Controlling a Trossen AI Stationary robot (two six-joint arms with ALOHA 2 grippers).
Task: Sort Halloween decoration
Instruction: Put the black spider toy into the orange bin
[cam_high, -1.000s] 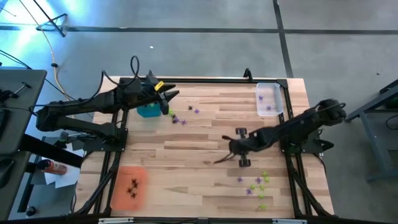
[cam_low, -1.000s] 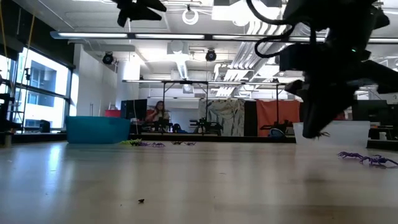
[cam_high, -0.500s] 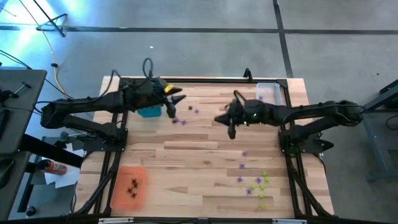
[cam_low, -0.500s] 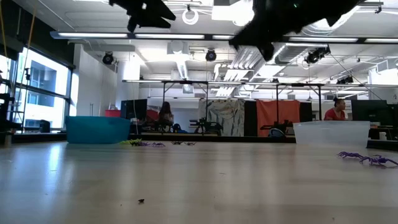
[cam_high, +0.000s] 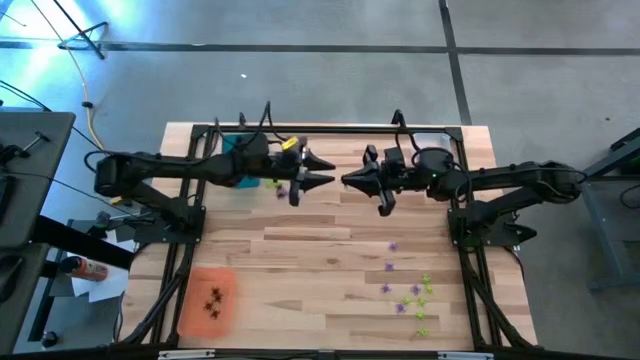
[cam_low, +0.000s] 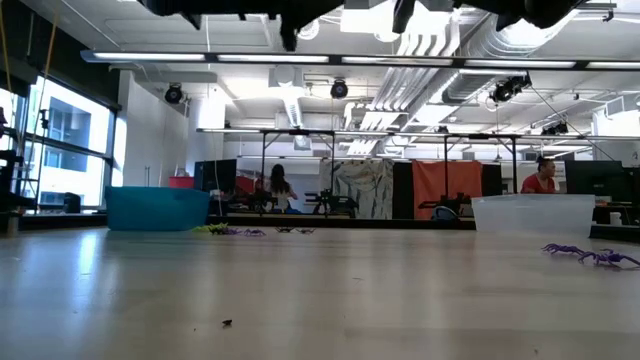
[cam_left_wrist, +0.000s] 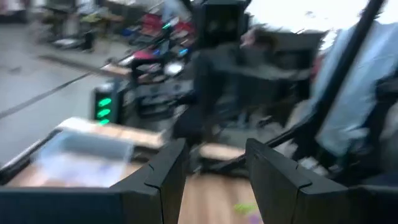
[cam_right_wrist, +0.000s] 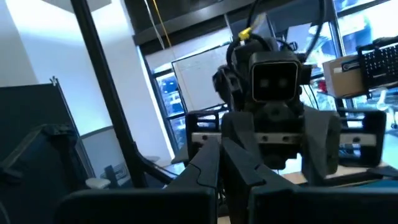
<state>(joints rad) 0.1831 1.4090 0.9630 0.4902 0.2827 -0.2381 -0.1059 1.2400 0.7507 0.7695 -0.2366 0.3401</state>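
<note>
The Halloween decoration lies scattered on the wooden table: purple pieces (cam_high: 390, 266) and lime green ones (cam_high: 421, 295) at the near right, a few purple ones (cam_high: 283, 191) below the left arm, and dark ones in the orange tray (cam_high: 207, 300). Both grippers hang high over the table's far middle, level and tip to tip. My left gripper (cam_high: 330, 172) (cam_left_wrist: 214, 146) is open with nothing between its fingers. My right gripper (cam_high: 346, 181) (cam_right_wrist: 219, 152) is shut, and no piece shows in it.
A teal tray (cam_high: 232, 146) (cam_low: 155, 208) sits far left, mostly under the left arm. A clear tray (cam_high: 428, 136) (cam_low: 532, 213) sits far right, partly under the right arm. The table's middle and near middle are bare wood. People show in the room behind.
My right gripper has risen from the table's right middle, gone toward the far edge and the centre, and tipped from pointing down to level. My left gripper has moved from beside the teal tray toward the table's right and tipped level.
</note>
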